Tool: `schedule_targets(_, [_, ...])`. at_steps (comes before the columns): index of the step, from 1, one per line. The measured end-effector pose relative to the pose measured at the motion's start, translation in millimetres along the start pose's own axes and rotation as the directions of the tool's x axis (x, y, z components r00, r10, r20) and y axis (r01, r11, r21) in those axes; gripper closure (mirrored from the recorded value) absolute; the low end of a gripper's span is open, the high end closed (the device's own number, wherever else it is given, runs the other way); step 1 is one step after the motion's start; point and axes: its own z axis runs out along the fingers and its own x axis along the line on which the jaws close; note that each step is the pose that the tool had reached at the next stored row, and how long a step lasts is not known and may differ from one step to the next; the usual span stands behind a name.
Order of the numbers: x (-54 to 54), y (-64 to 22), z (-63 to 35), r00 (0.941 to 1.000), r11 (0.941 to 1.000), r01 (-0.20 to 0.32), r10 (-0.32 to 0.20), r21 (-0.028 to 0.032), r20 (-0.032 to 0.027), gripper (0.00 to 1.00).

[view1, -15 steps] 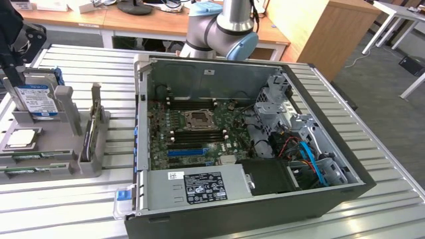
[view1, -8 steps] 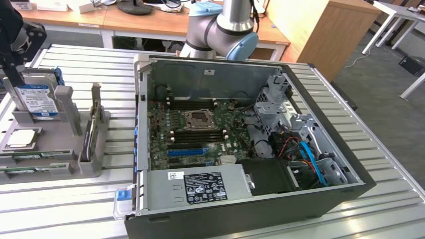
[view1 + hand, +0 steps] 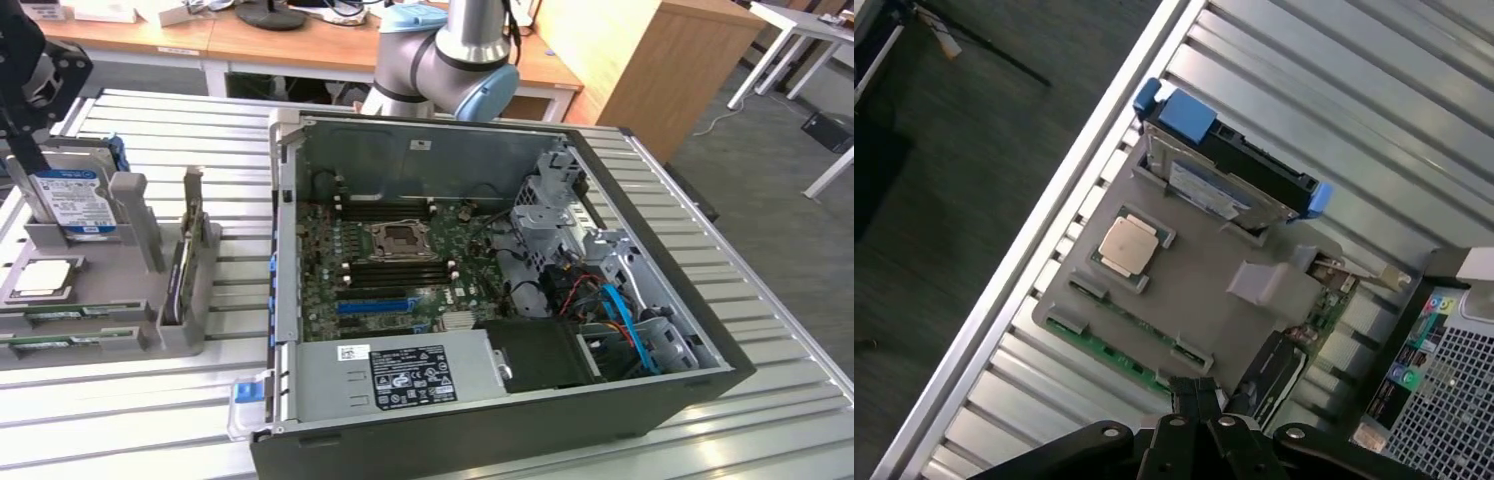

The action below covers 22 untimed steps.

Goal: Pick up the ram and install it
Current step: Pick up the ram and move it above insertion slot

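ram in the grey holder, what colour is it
The ram is green, clearest in the wrist view.

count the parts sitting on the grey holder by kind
silver hard drive with blue-and-white label: 1
square silver processor chip: 1
long green ram sticks: 2
upright expansion card with metal bracket: 1
total: 5

I can't read any txt from here. PSU (image 3: pixel 324 392) black sticker (image 3: pixel 407 377): white print & cert marks, too small for me. HDD (image 3: pixel 88 180) blue-white label (image 3: pixel 64 208): also illegible.
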Motion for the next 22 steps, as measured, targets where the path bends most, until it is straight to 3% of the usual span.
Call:
schedule_targets(5, [0.0,0.0,0.0,0.9961,0.9961,0.088,-0.088,-0.0022,-0.0039,0.90])
schedule_targets(10, [0.0,0.0,0.1,0.9841,0.9841,0.177,-0.177,-0.0048,-0.0077,0.90])
schedule_targets(16, [0.0,0.0,0.1,0.9606,0.9607,0.278,-0.278,-0.0083,-0.0116,0.90])
schedule_targets(22, [0.0,0.0,0.1,0.9268,0.9269,0.375,-0.375,-0.0121,-0.0153,0.90])
